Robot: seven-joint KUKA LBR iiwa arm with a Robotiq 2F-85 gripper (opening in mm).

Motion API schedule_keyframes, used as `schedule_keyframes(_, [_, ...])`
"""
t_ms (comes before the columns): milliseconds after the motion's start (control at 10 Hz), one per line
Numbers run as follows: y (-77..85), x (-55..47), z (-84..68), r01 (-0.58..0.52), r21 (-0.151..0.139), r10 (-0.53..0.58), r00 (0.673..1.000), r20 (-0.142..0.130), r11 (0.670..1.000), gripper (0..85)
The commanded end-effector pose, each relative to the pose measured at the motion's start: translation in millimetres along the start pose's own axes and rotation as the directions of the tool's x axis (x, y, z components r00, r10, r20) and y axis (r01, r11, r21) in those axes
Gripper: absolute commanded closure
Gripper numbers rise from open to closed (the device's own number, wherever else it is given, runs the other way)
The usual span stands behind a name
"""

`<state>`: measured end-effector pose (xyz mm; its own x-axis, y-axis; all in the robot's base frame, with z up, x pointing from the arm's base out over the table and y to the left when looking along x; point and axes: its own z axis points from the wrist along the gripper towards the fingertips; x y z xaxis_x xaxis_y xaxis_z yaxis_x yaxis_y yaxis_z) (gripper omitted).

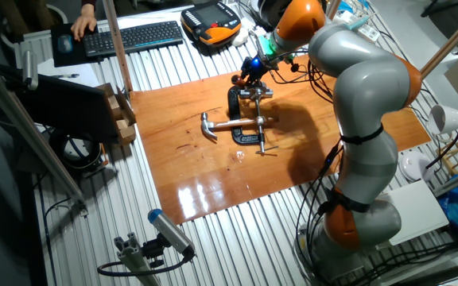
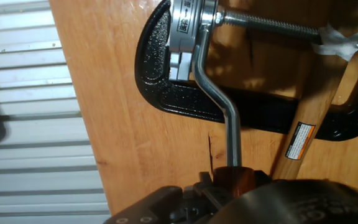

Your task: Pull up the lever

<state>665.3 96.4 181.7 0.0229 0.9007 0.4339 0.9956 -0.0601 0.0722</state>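
- Arm (image 1: 364, 95): smooth light-grey rounded link shells; orange bands at the joints (one near the base, one at the elbow, one by the wrist)
- Base segment (image 1: 356, 226): grey over orange, glossy
- Black cables (image 1: 324, 171) hang loose beside the lower links
- Gripper (image 1: 253, 75): dark, compact; small blue light on it; hand view shows its dark, bolted fingers at bottom edge

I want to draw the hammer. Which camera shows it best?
The fixed view: the whole hammer shows there, steel head included, lying on the wooden board. The hand view shows only a piece of its handle with a label.
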Motion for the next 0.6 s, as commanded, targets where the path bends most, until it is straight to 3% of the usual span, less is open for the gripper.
schedule_keyframes(0, [-0.5,0.8,-2.5,0.003,0.002,-0.003,1.0,-0.001,1.0,85.0])
schedule_keyframes(500, [-2.0,-2.3,-18.3,0.002,0.02,-0.001,1.0,-0.016,1.0,85.0])
